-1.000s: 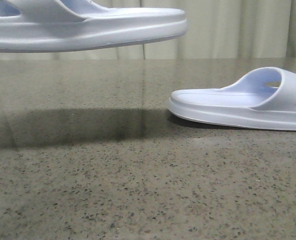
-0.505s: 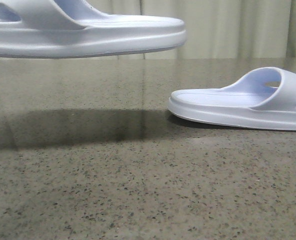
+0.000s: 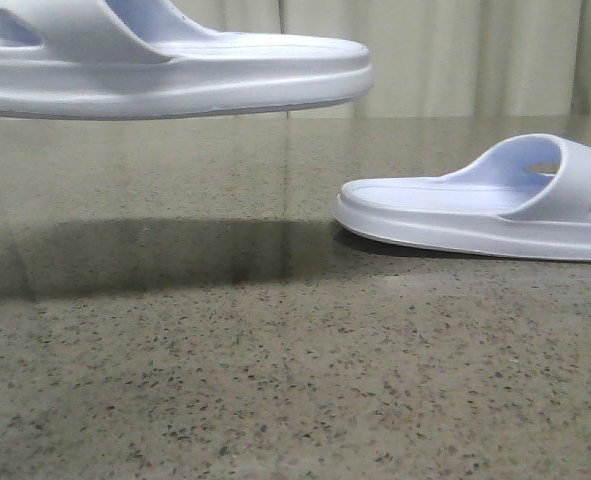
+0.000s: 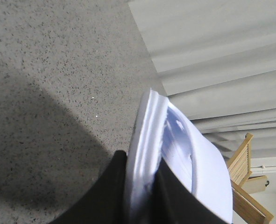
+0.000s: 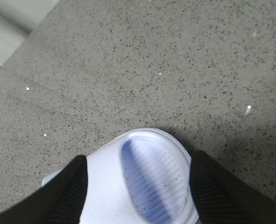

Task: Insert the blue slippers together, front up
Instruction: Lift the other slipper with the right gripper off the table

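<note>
Clamping one cropped blue slipper (image 4: 149, 154) each (image 5: 142, 182), left hand (image 4: 138, 196) and right hand (image 5: 138, 191), fingertips in view in the wrist cameras.

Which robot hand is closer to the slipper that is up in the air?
Left. The left gripper is clamped right on the raised slipper, a finger on each side. The right gripper sits around the other slipper, which rests on the table.

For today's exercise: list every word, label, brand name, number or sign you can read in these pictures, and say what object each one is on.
There are none to read.
Lifted slipper: no text or logo visible on its sole edge or strap.
Slipper on the table: plain, only moulded ribs on its footbed.
Table: speckled stone, no markings.
Curtain: plain.
</note>
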### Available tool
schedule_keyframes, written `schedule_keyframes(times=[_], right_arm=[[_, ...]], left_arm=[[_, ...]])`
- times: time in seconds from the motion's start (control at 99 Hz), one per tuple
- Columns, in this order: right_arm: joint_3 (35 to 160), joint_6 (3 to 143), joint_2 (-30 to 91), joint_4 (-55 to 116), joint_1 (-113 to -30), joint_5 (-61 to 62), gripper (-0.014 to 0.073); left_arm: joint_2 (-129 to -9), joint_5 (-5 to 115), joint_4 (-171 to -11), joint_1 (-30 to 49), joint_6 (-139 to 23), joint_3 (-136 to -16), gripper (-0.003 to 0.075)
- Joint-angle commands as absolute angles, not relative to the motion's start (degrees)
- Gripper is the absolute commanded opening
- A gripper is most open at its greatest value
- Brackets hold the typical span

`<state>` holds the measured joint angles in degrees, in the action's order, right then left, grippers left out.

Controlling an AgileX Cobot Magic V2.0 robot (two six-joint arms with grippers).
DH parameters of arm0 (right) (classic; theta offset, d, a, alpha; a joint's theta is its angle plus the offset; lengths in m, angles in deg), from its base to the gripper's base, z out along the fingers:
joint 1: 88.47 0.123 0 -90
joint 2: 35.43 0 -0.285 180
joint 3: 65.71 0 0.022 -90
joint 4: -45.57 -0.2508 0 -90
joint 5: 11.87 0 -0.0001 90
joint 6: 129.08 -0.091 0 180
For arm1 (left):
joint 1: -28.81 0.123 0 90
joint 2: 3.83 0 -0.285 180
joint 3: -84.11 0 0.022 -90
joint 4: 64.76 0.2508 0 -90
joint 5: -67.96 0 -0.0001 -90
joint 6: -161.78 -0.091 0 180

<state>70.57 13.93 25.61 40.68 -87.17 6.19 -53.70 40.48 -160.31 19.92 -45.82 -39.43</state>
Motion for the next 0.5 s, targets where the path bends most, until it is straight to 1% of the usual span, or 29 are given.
schedule_keyframes(times=[0.0, 0.495], right_arm=[[72.6, 13.8, 26.7, 40.7, -87.5, 1.7, 0.0402], [72.5, 13.8, 33.4, 40.7, -87.5, -0.5, 0.0402]], left_arm=[[-53.5, 39.1, -162.3, 19.8, -45.8, -41.5, 0.0016], [-55.1, 39.2, -162.3, 19.8, -45.8, -41.5, 0.0016]])
